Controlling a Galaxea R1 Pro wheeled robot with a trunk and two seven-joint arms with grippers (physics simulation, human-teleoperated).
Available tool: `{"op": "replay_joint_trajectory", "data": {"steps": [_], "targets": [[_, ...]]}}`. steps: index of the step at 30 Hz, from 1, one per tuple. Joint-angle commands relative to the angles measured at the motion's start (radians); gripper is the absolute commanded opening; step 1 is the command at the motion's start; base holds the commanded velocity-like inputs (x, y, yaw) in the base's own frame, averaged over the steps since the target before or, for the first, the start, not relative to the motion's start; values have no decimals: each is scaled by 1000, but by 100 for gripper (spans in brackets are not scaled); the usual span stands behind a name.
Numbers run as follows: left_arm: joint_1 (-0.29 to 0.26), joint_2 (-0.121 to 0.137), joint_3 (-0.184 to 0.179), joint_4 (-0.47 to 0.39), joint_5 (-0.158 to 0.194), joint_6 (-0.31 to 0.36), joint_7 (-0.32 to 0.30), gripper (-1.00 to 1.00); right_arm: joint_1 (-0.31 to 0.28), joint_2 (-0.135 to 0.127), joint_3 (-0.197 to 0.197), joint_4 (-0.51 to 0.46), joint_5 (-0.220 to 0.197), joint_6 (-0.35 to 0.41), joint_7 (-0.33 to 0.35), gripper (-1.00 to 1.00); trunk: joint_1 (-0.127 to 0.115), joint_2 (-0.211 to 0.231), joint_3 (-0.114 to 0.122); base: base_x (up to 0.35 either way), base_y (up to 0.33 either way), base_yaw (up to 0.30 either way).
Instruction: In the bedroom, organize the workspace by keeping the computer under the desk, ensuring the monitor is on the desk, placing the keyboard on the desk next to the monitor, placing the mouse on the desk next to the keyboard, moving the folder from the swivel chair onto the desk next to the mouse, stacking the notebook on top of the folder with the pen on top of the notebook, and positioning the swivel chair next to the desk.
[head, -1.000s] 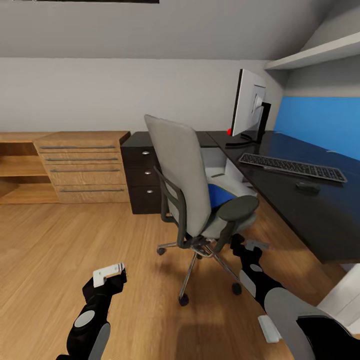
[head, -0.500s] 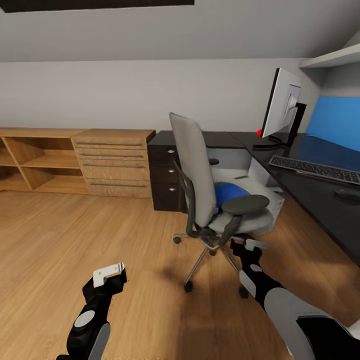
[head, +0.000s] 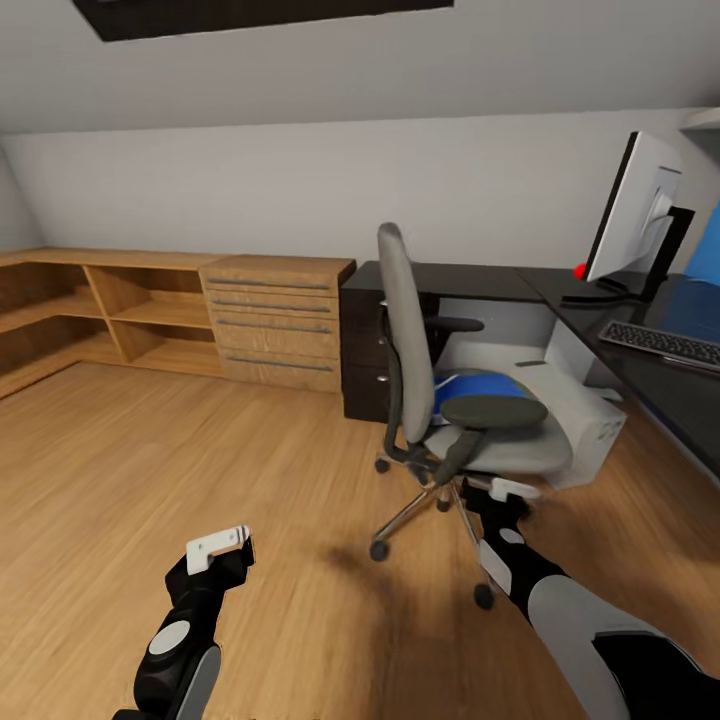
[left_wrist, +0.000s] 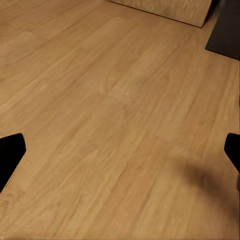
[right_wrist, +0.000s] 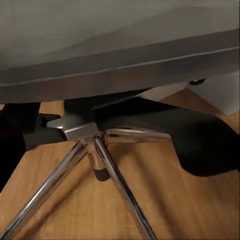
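Note:
The grey swivel chair stands side-on in the middle of the floor, with the blue folder on its seat. Its chrome base and the seat's underside are close in the right wrist view. My right gripper is open, just under the seat's near edge. Low over bare floor, my left gripper is open and empty. The black desk carries the monitor and keyboard. The grey computer sits under it. Mouse, notebook and pen are out of view.
A low light-wood shelving counter with drawers runs along the back wall at the left. The desk's dark drawer unit stands behind the chair. Wooden floor spreads out to the left.
The whole view has swung left, so the desk, monitor and keyboard now sit at the right edge. The chair has turned side-on and stays by my right gripper. Both grippers look unchanged.

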Motion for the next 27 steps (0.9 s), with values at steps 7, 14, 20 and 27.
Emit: {"op": "replay_joint_trajectory", "data": {"steps": [7,14,20,27], "targets": [[-1,-1,-3,-1,9,2,8,100,0,2,5,0,-7,-4,-2,100,0,0,-1,0,0,273],[-1,-1,-3,-1,9,1,8,100,0,3,5,-1,-7,-4,-3,100,0,0,-1,0,0,273],[-1,-1,-3,-1,10,0,8,100,0,3,5,-1,-8,-4,-3,100,0,0,-1,-6,0,151],[-1,0,-3,-1,11,1,8,100,0,3,5,-1,-8,-4,-2,100,0,0,-1,-264,0,8]]}}
